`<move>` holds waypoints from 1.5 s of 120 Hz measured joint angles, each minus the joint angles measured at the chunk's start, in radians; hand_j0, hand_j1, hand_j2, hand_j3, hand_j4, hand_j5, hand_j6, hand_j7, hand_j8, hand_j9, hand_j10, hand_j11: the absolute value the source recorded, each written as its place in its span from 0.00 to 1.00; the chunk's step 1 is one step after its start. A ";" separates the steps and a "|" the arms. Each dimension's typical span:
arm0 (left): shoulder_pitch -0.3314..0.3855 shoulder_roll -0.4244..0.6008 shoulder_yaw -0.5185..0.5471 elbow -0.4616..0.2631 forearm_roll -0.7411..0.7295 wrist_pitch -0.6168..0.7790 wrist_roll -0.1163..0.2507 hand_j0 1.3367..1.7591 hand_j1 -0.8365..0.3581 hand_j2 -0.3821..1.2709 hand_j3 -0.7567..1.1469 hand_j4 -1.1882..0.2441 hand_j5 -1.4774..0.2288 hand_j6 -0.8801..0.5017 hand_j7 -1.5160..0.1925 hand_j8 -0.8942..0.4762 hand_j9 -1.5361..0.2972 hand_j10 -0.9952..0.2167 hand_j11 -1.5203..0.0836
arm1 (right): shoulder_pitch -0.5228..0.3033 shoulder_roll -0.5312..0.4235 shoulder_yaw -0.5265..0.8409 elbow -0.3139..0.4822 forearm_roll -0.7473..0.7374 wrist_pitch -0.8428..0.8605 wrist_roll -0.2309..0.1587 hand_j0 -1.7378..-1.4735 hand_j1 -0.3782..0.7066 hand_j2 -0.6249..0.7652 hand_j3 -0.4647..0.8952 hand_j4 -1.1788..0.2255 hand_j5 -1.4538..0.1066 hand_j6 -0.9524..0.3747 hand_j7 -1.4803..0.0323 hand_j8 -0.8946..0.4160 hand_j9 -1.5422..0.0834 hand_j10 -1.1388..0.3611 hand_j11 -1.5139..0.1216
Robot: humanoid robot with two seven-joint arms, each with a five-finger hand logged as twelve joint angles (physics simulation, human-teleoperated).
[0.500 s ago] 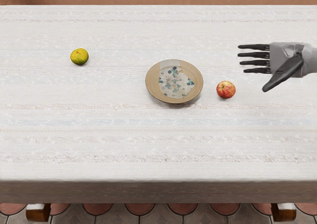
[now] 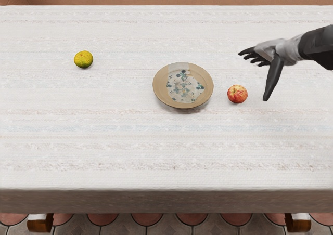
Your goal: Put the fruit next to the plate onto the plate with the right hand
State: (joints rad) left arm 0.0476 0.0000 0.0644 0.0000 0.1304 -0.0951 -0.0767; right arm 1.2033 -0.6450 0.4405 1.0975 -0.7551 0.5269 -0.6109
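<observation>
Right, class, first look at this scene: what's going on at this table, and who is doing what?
The robot's right hand comes in from the right edge with fingers spread and holds nothing. It hovers just up and to the right of the red apple, not touching it. The apple lies on the table just right of the plate, which has no fruit on it. A yellow-green citrus fruit sits far off to the left. The left arm is out of view.

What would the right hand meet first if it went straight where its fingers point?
Likely nothing: the right hand points left, passing beyond the round red apple and tan patterned plate; depth unclear.
</observation>
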 joint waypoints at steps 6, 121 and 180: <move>0.000 0.000 0.000 0.000 0.000 0.000 0.000 0.76 0.99 0.23 0.40 0.83 0.87 0.64 0.89 0.65 0.84 0.82 0.95 | 0.061 0.005 -0.101 0.000 -0.024 -0.015 0.000 0.30 0.03 0.45 0.34 0.84 0.93 0.72 0.98 0.68 0.95 0.76 0.93; 0.000 0.000 0.000 0.000 0.000 0.000 0.000 0.76 0.99 0.23 0.40 0.83 0.87 0.64 0.89 0.65 0.84 0.82 0.95 | 0.207 0.272 -0.719 -0.007 0.087 -0.604 0.000 0.30 0.23 0.42 0.34 0.71 0.78 0.58 0.82 0.54 0.80 0.64 0.78; 0.000 0.000 0.000 0.000 0.000 0.000 0.000 0.76 0.99 0.23 0.40 0.83 0.87 0.64 0.89 0.65 0.84 0.82 0.95 | 0.200 0.280 -0.766 0.001 0.078 -0.754 0.000 0.30 0.36 0.41 0.34 0.62 0.68 0.49 0.72 0.45 0.71 0.56 0.69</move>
State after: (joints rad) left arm 0.0476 0.0000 0.0644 0.0000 0.1304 -0.0951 -0.0767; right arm 1.4037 -0.3648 -0.3257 1.0983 -0.6774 -0.2272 -0.6109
